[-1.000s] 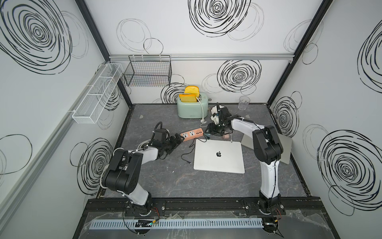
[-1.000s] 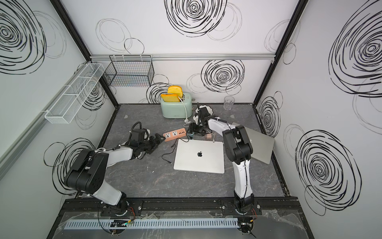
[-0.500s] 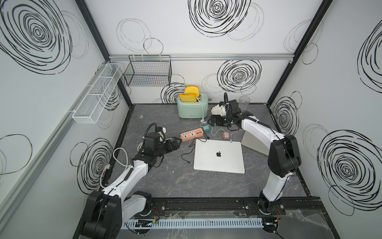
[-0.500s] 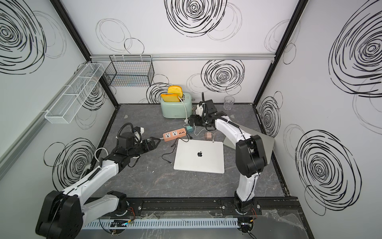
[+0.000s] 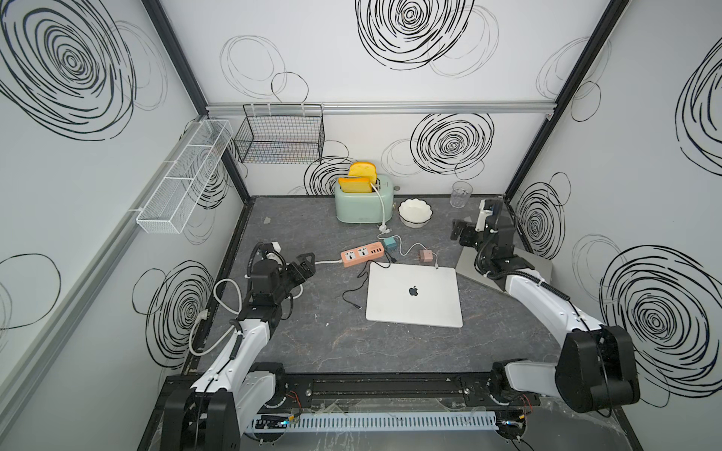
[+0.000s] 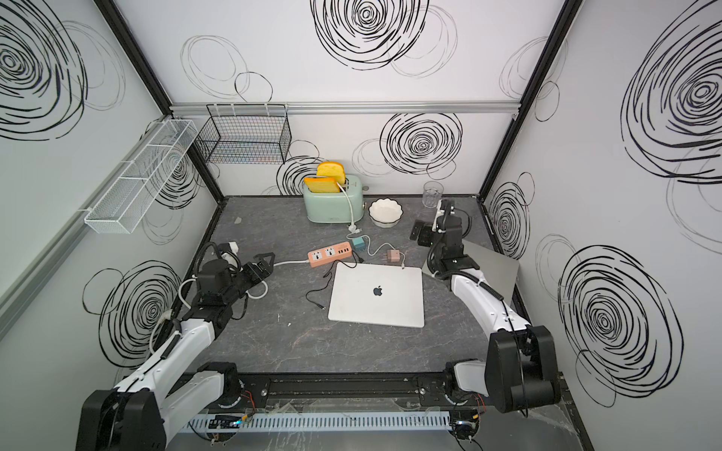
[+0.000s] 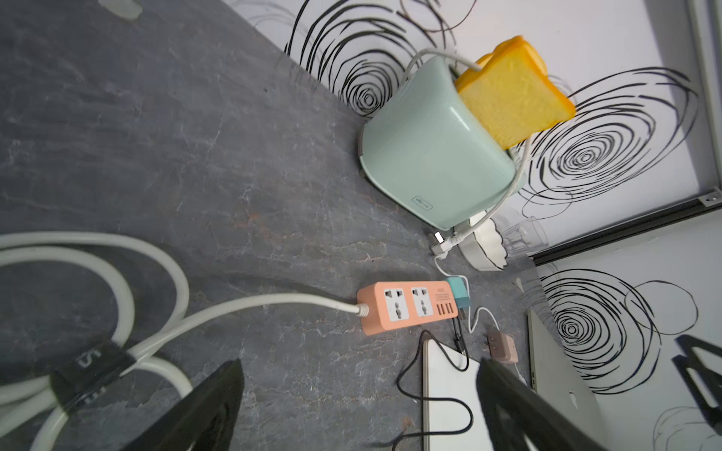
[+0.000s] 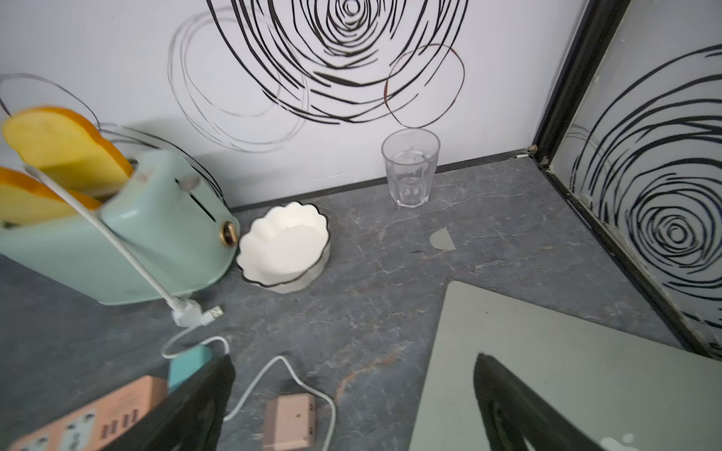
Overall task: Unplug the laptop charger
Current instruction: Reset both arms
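Top views: high above the front edge of the table (image 5: 312, 343), facing down and toward the back wall; far away, the whole table is in frame.
Left wrist view: low and near the table, behind the left hand (image 7: 361, 363), facing the power strip (image 7: 406, 308) and the toaster (image 7: 429, 156).
Right wrist view: low, behind the right hand (image 8: 353, 357), facing the back corner with the glass (image 8: 410, 172).
Shared: toaster, bowl (image 8: 285, 246) and power strip appear in all four views.
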